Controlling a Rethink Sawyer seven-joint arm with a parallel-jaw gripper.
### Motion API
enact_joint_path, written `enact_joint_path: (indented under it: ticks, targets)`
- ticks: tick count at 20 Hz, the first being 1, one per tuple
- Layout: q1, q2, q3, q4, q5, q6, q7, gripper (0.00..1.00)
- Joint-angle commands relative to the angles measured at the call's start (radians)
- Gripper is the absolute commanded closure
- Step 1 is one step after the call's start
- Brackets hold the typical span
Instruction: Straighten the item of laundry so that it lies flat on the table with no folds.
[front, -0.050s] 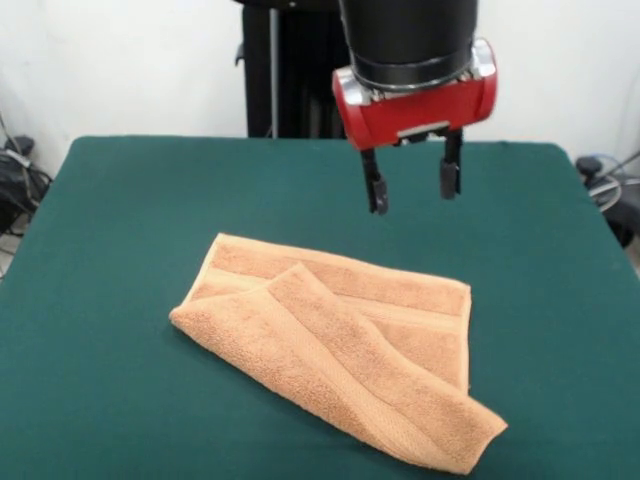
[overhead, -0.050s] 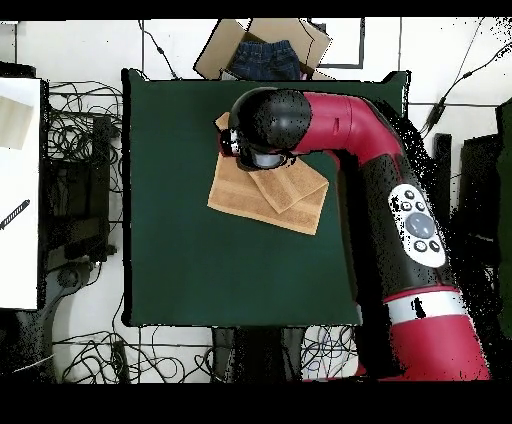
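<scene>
The item of laundry (front, -0.050s: 335, 350) is a tan terry towel lying on the green table (front, -0.050s: 120, 250), with one part folded diagonally over the rest so a thick flap runs toward the near right corner. From overhead the towel (overhead, -0.050s: 270, 198) sits in the upper middle of the table (overhead, -0.050s: 180, 250), and the arm's head hides part of it. My gripper (front, -0.050s: 412, 187) hangs open high above the towel, with nothing between its fingers (front, -0.050s: 375, 190).
A cardboard box with blue jeans (overhead, -0.050s: 262, 55) sits on the floor past the table's top edge in the overhead view. Cables (overhead, -0.050s: 80, 150) lie along the left side. A white surface (overhead, -0.050s: 18, 190) stands at far left.
</scene>
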Motion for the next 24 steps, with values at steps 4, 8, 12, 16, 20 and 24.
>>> enact_joint_path:
  ticks: [4, 8, 12, 16, 20, 24]
  targets:
    - [-0.088, 0.007, 0.066, 0.191, 0.004, -0.151, -0.086, 0.00]
    - [-0.099, 0.016, 0.075, 0.216, -0.013, -0.209, -0.083, 0.00]
    - [-0.068, -0.029, 0.038, 0.251, -0.070, -0.271, -0.039, 0.00]
    - [-0.033, -0.075, 0.003, 0.310, -0.090, -0.328, 0.035, 0.00]
    - [0.067, -0.149, -0.106, 0.377, -0.141, -0.395, 0.189, 0.00]
    - [0.216, -0.234, -0.266, 0.454, -0.161, -0.455, 0.399, 0.00]
